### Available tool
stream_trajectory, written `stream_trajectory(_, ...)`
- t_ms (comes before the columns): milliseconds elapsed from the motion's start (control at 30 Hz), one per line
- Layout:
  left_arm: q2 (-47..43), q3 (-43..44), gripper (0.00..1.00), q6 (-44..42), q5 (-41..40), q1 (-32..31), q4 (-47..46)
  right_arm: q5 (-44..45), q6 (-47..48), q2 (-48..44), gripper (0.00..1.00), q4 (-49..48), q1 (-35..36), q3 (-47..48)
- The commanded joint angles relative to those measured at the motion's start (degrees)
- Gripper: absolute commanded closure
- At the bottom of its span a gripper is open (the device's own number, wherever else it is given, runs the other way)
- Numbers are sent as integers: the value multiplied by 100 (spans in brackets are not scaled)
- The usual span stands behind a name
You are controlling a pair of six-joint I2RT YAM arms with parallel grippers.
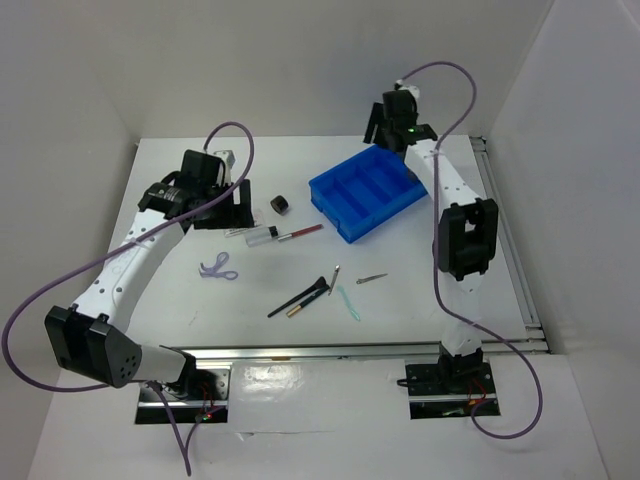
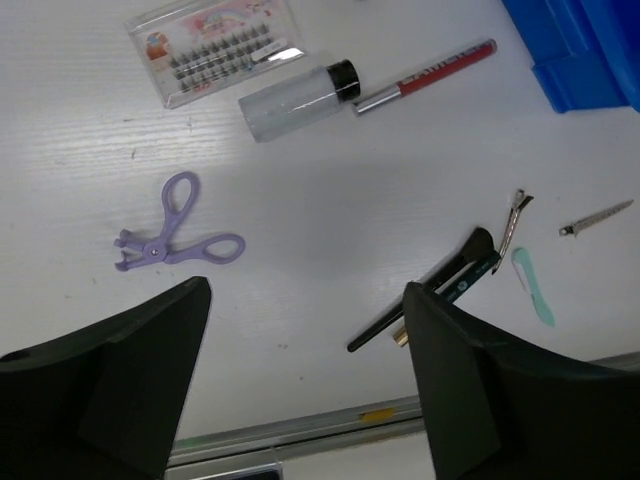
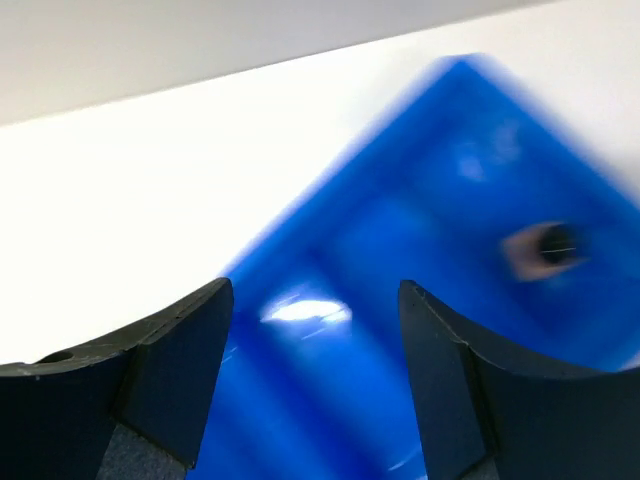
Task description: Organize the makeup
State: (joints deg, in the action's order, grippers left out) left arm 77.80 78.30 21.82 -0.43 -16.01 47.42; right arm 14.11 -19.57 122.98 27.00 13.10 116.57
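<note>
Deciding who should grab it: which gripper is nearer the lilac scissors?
Left. The left gripper hangs close to the lilac scissors, just on their far side; the right gripper is far off, above the blue tray.

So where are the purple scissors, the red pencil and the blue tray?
lilac scissors [image 2: 158,248], left wrist view, on the pivot.
red pencil [image 2: 440,68], left wrist view, on the red barrel.
blue tray [image 1: 385,222], top external view, on its near outer wall.
</note>
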Motion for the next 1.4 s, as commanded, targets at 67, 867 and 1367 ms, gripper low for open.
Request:
stream_trajectory(67,-274,282,19,621,-1064,-25,267,-953,279,-197,22,243,1114,259)
stream_trajectory(867,-1039,-183,19,841,-1346,186,224,-1077,1702,2230,4,218,2601,1790)
stream_trajectory(1367,-1039,-236,18,788,-1399,186,224,-1261,1535,2547,36,-169,2601,1895)
